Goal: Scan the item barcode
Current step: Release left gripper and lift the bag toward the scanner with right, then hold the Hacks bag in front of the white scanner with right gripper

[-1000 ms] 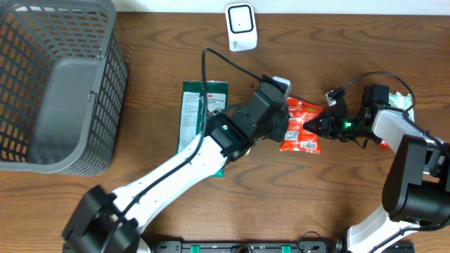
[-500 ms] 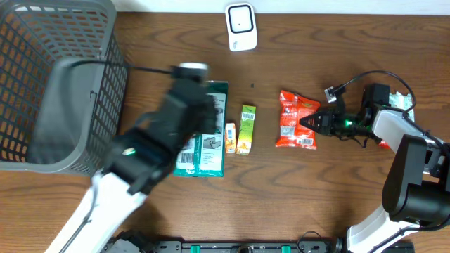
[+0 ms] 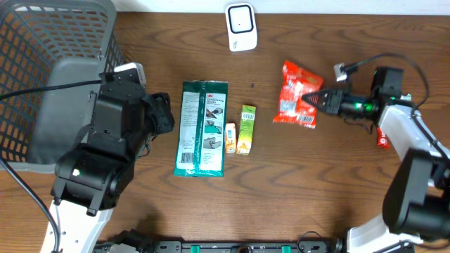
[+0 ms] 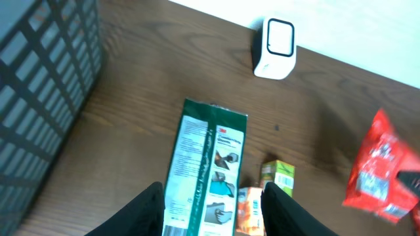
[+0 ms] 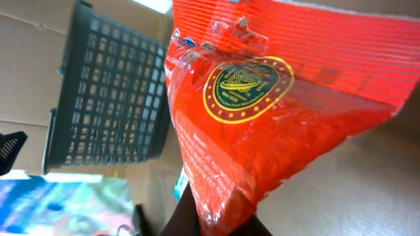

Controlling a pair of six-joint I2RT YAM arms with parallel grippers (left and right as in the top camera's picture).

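Note:
The item is a red snack bag (image 3: 297, 97), with a white barcode label showing from overhead. It hangs above the table, and my right gripper (image 3: 318, 99) is shut on its right edge. In the right wrist view the red snack bag (image 5: 262, 98) fills most of the frame, pinched by my right gripper (image 5: 220, 210). The white scanner (image 3: 240, 27) stands at the back edge, left of the bag. My left gripper (image 3: 166, 114) is open and holds nothing, next to the basket. In the left wrist view, that left gripper (image 4: 213, 213) hovers above a green package (image 4: 207, 164).
A grey mesh basket (image 3: 56, 84) fills the left side. On the table's middle lie a green 3M package (image 3: 202, 126), a small orange box (image 3: 230, 137) and a green box (image 3: 247, 128). Another red item (image 3: 382, 137) lies by the right arm.
My left arm has swung from the red bag back to the left beside the basket, its jaws now wider. The right gripper has carried the bag up and toward the back.

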